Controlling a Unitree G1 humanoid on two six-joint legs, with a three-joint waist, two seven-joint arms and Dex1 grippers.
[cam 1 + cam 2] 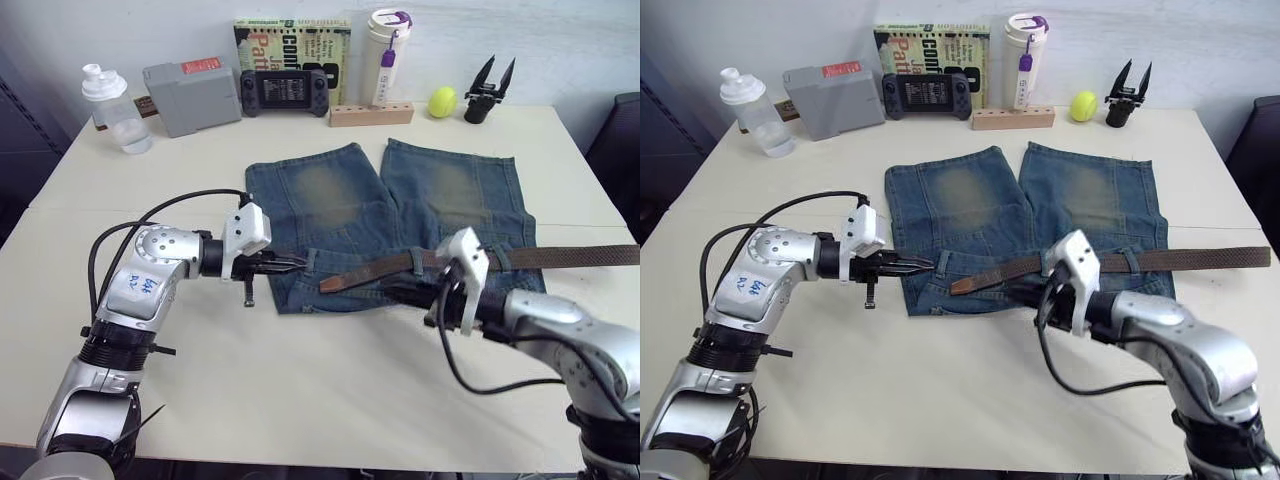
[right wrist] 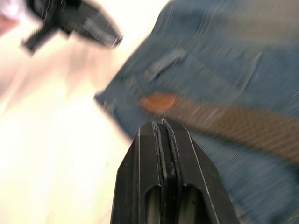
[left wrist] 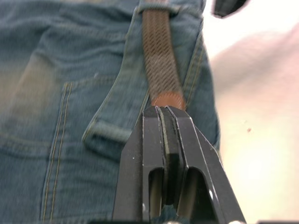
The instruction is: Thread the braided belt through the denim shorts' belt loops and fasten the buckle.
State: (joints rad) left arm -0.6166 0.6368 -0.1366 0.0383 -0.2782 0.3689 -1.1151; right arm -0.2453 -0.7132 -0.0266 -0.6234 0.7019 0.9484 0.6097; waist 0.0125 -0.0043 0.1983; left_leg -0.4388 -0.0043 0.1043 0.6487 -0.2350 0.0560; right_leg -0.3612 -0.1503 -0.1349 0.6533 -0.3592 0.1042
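Lying flat on the pale table (image 1: 300,390), the denim shorts (image 1: 330,200) are spread with the legs pointing toward the far wall and the waistband nearest the robot. The braided belt (image 1: 560,257) is laid along that waistband, passing under a belt loop (image 1: 415,262) near the middle and trailing off past the shorts' edge on the robot's right. Its tan tip (image 3: 168,100) sits part-way across the waistband, short of the next loop (image 3: 106,133) toward the left side.

The left gripper (image 1: 297,263) is seen at the left end of the waistband, fingers pinched together with nothing between them, aimed along the belt at the tip. The right gripper (image 2: 162,125) is hovering at the waistband's near edge below the belt, also clenched empty.

Along the far edge: a shaker bottle (image 1: 115,108), grey box (image 1: 190,95), game console (image 1: 284,91), book (image 1: 290,45), tumbler (image 1: 386,55), wooden block (image 1: 371,113), tennis ball (image 1: 442,101), and a spare gripper (image 1: 490,92).
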